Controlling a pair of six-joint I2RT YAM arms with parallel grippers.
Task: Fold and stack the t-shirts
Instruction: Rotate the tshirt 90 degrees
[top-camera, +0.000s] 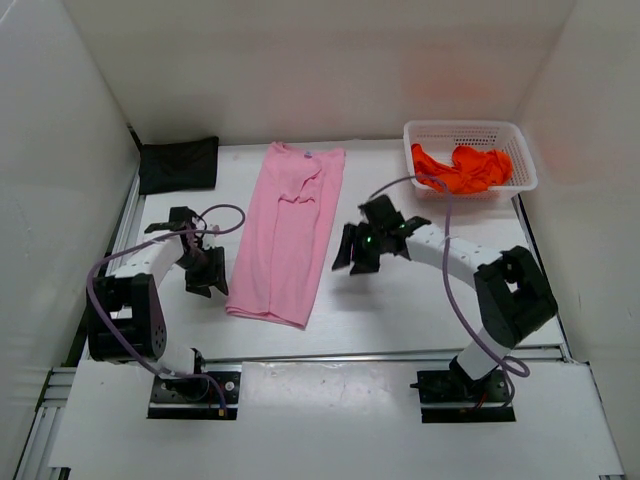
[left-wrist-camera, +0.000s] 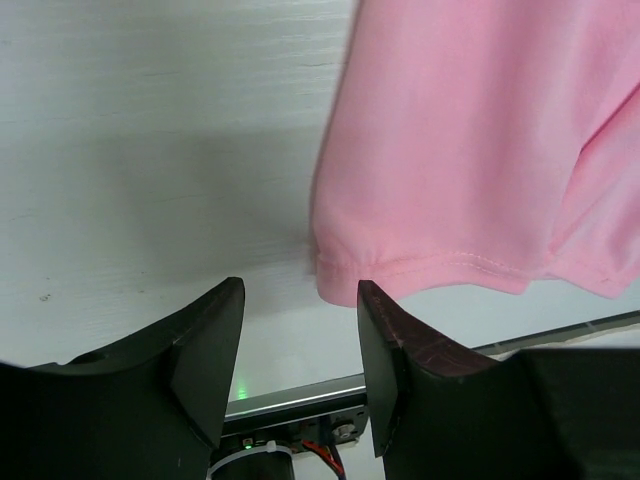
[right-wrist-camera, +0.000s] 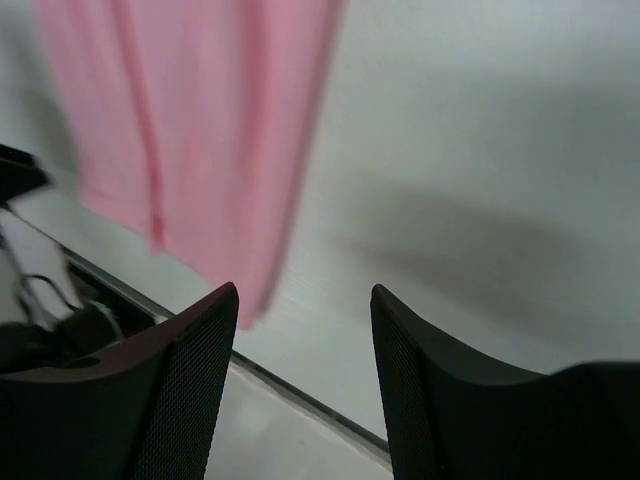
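Observation:
The light pink t-shirt (top-camera: 288, 231) lies flat on the table as a long strip with its sides folded in; it also shows in the left wrist view (left-wrist-camera: 470, 140) and the right wrist view (right-wrist-camera: 190, 120). The black t-shirt (top-camera: 178, 164) lies folded at the back left. The orange-red t-shirt (top-camera: 463, 168) is crumpled in the white basket (top-camera: 520, 150). My left gripper (top-camera: 207, 281) is open and empty just left of the pink shirt's near hem (left-wrist-camera: 300, 300). My right gripper (top-camera: 356, 255) is open and empty to the right of the pink shirt (right-wrist-camera: 303, 300).
White walls close in the table on the left, back and right. A metal rail (top-camera: 380, 355) runs along the table's near edge, with both arm bases in front of it.

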